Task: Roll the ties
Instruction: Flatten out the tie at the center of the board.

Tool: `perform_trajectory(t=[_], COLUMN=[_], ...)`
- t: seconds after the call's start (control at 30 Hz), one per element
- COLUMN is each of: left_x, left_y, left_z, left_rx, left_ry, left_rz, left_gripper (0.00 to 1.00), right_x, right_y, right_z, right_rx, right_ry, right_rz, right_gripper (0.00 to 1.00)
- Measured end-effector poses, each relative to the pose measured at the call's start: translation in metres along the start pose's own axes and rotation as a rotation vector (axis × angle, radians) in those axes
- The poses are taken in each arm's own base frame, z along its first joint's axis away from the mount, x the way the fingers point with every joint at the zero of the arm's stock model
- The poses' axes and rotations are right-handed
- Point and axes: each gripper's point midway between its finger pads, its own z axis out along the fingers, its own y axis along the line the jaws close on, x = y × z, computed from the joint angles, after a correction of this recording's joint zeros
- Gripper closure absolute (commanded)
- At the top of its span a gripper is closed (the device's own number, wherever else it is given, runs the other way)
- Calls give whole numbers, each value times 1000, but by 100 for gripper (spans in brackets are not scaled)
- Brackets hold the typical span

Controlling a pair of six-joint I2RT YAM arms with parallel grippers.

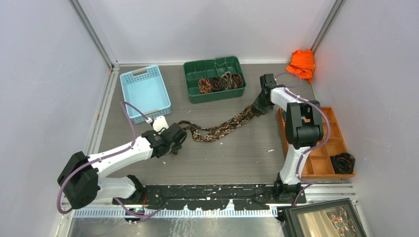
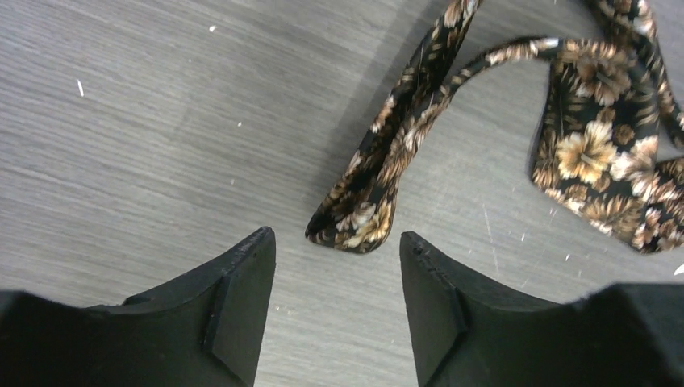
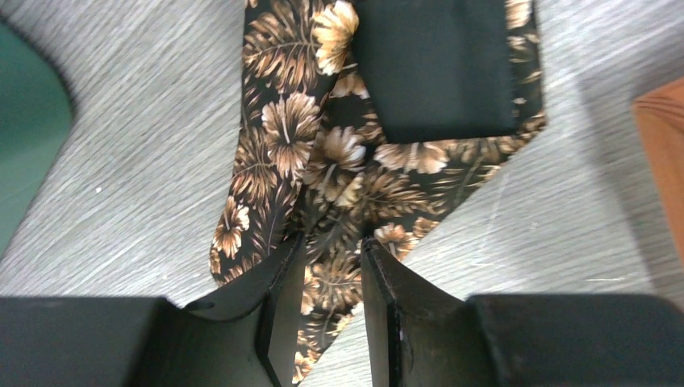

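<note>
The right hand (image 3: 331,250) is straddling the wide end of the tie (image 1: 222,126) toward two o'clock, probably about to anchor it on the bench (image 1: 237,158). The left hand (image 2: 337,242) is hovering spread at its narrow tip, nine o'clock.

white arms (image 1: 123,153), black grippers (image 2: 337,238) (image 3: 332,246), purple cables (image 1: 129,116)

- A tie (image 1: 222,127) is lying across the middle of the table (image 1: 237,158), between the left gripper (image 2: 337,242) and the right gripper (image 3: 331,246) farther back.
- Its left end is resting just ahead of the left gripper's parted fingers; its other end is sitting loose between the right gripper's fingers.
- A basket (image 1: 145,94) is standing back left, a divided bin (image 1: 217,95) just right of it.
- Coiled ties (image 1: 221,82) are sitting in the bin's near row.
- A cloth (image 1: 302,64) is lying in the back right corner.
- A compartment tray (image 1: 321,165) is lying along the right edge.
</note>
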Motion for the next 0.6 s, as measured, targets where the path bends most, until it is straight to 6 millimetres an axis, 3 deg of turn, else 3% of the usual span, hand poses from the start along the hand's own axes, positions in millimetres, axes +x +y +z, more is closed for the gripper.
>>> perform_trajectory(t=[0.2,0.4,0.5,0.6], left_x=[-8,-4,-10,-13], left_y=[5,2,-17,-28], left_z=[23,53,62,66], left_rx=[-56,-134,-109,-91], left_ry=[6,53,50,49], left_rz=[15,97,113,126], left_gripper=[39,67,98,100], right_x=[5,6,-3,-10], right_y=[19,17,18,29], right_z=[-2,-12,-36,-64], right_rx=[-85,-90,-100,-140], right_ry=[28,-1,-51,-103], right_rz=[-5,-11,-22,-54], right_gripper=[63,59,59,62])
